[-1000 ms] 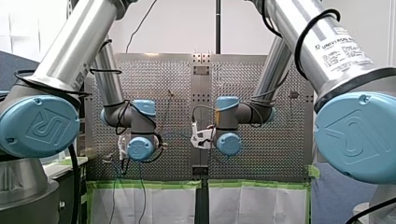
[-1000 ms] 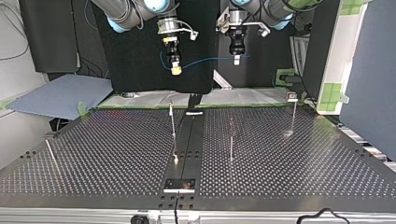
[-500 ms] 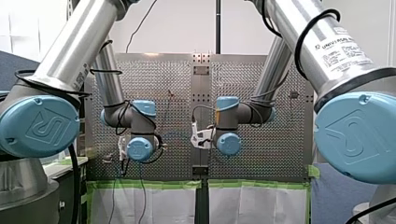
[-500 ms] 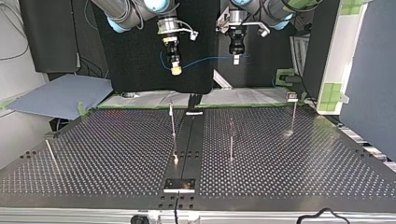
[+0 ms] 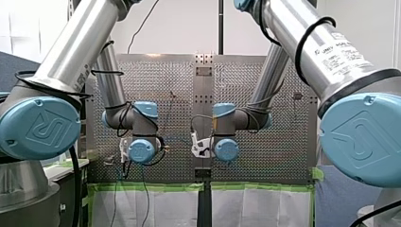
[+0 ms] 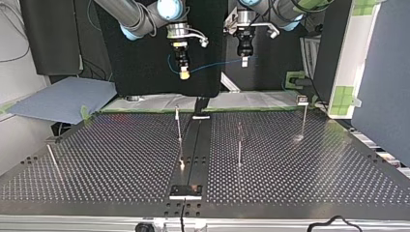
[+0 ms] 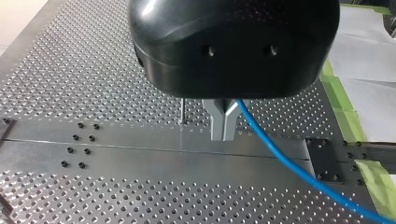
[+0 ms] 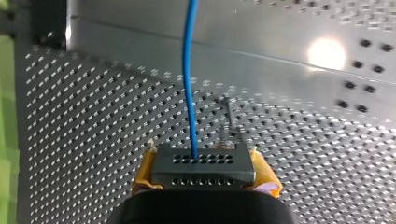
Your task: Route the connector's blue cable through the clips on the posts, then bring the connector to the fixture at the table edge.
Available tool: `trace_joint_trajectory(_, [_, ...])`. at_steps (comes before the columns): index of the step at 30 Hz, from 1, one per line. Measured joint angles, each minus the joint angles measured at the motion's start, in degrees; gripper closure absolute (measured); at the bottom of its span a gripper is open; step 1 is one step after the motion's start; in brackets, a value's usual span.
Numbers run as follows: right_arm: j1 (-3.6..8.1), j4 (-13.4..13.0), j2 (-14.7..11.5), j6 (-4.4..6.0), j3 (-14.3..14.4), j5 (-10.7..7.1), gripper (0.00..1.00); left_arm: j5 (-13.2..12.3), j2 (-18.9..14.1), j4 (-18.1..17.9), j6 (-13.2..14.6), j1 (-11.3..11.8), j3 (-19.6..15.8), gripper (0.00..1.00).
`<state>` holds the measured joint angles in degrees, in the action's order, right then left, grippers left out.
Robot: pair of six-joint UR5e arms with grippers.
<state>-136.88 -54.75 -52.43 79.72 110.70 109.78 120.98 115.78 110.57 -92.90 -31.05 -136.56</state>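
Observation:
In the right wrist view, my right gripper (image 8: 204,175) is shut on the grey connector (image 8: 203,161), its yellow pads (image 8: 263,176) on the block's two sides. The blue cable (image 8: 189,79) leaves the connector's face, straight ahead over the table. My left gripper (image 7: 224,133) has its metal fingers shut on the same blue cable (image 7: 289,163), which trails off beside them. In the top view, both grippers hang high above the table's far edge, my right gripper (image 6: 183,73) at the left and my left gripper (image 6: 245,60) at the right. The blue cable (image 6: 217,65) spans between them.
Thin clip posts stand on the perforated table (image 6: 314,174): one near the centre strip (image 6: 179,126), one right of it (image 6: 239,146), one at the far right (image 6: 304,118), and a leaning one at the left (image 6: 52,160). A metal fixture (image 6: 185,192) sits at the near edge.
My right arm has shifted a little toward the front view's left, closer to my left arm, with the connector in its grip. My left arm has stayed put.

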Motion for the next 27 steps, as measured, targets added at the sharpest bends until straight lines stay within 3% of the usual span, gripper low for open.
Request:
trace_joint_trajectory(3, [-0.01,1.4,1.5,-0.62,-1.4,1.06,1.0,0.0,0.0,0.0,0.0,0.0,0.0,1.0])
trace_joint_trajectory(9, [-0.01,2.4,4.7,-0.85,-2.5,1.54,1.0,0.0,0.0,0.0,0.0,0.0,0.0,1.0])
trace_joint_trajectory(15, [0.03,2.8,5.3,-0.68,-2.8,1.5,1.0,0.5,-0.5,0.6,0.5,-0.5,0.6,1.0])
trace_joint_trajectory(18, [-0.18,3.8,4.4,0.03,-3.8,1.68,1.0,1.0,-1.6,1.6,1.6,-1.2,1.6,1.0])
trace_joint_trajectory(27, [-0.7,8.4,-0.2,4.46,-6.9,1.04,1.0,1.3,-6.0,6.0,4.0,-1.6,5.7,1.0])
